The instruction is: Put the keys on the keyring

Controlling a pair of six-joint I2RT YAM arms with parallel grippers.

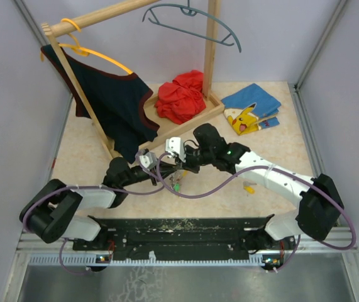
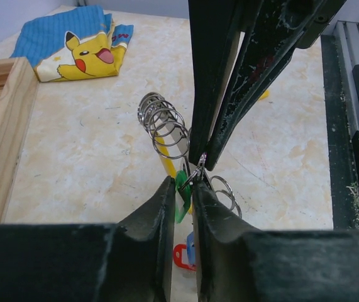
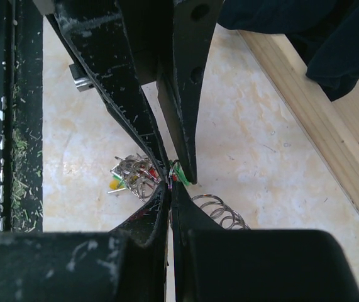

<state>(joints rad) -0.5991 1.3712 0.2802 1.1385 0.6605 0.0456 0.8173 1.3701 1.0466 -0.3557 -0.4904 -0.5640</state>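
Keyring (image 2: 222, 189) hangs at the table's (image 1: 280, 148) middle, its wire pinched in the shut right gripper (image 2: 203, 162), steadied, I judge, so the left gripper (image 2: 183, 185), clamped narrowly on a green-tagged key (image 2: 181, 207), can thread it.

The keyring (image 2: 164, 126), a cluster of thin silvery loops, sits over the pale tabletop (image 2: 78, 163) with the keys (image 2: 182, 200) bunched just below it, showing green, red and blue plastic tags.

From above, the keys (image 1: 176, 184) are too small to tell apart. In the left wrist view the left hand (image 2: 184, 185) covers most of a red tag (image 2: 180, 255), and whether its fingers (image 2: 160, 214) actually pinch the green tag (image 2: 182, 204) is unclear.
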